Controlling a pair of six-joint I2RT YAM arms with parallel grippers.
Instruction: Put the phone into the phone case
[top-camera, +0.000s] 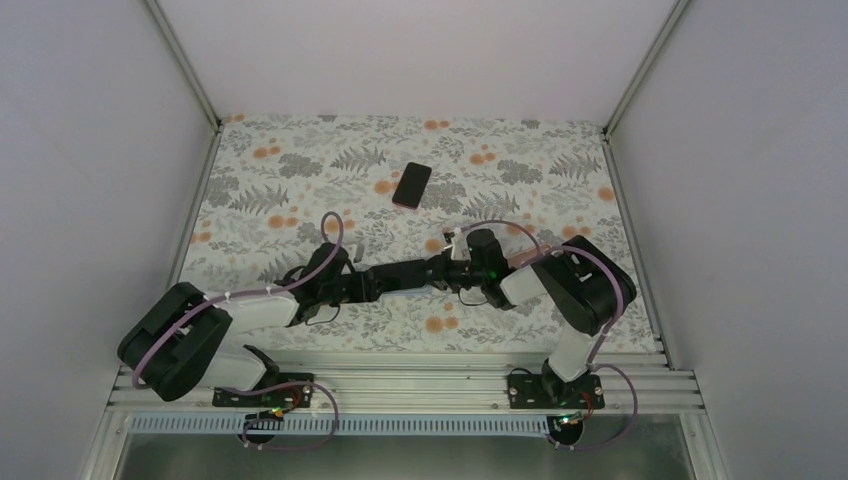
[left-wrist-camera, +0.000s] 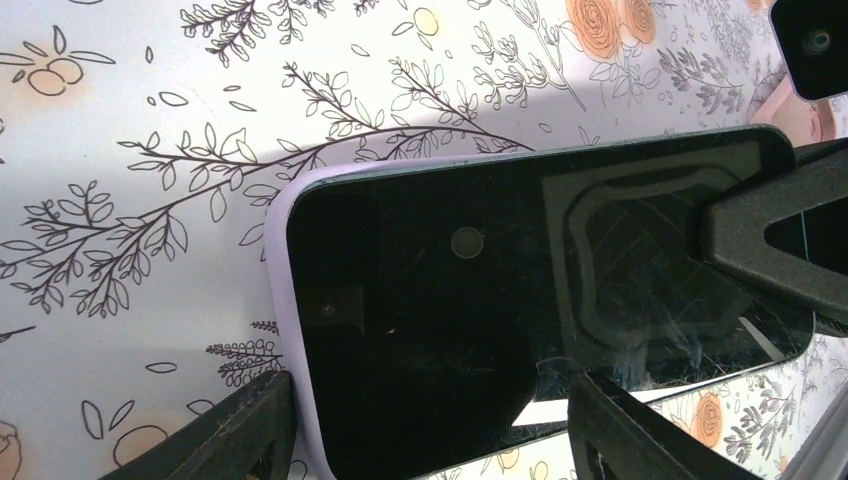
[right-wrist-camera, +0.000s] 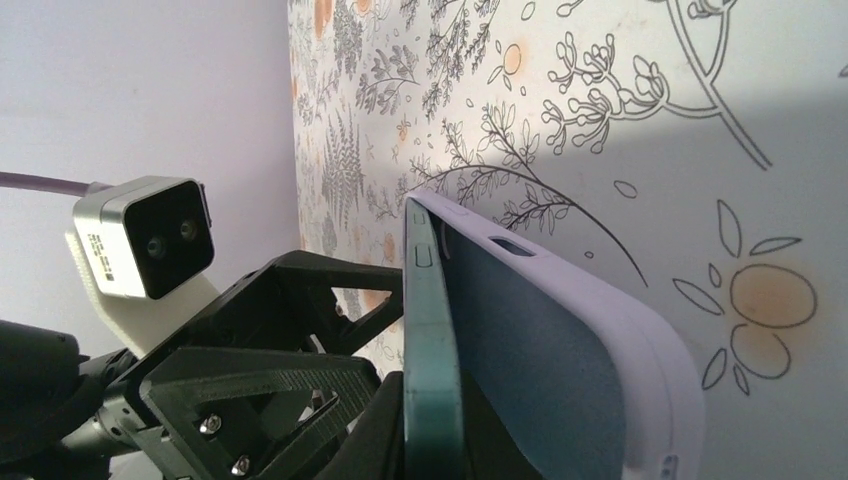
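Both pincers, left pincer (top-camera: 372, 281) and right pincer (top-camera: 440, 272), meet mid-table (top-camera: 300, 200) from my seat, only the right one clamped on an end of the phone (left-wrist-camera: 520, 300), which sits partly in the lilac phone case (right-wrist-camera: 610, 350), while another dark phone (top-camera: 412, 185) lies well apart.

Dark-screened phone (left-wrist-camera: 480, 300) partly seated, one edge lifted, in lilac case (right-wrist-camera: 610, 340).

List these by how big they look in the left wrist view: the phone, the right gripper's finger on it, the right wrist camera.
1. phone, filling most of the frame.
2. right gripper's finger, cut off by the edge.
3. right wrist camera, only a corner shows, so its true size is unsure.
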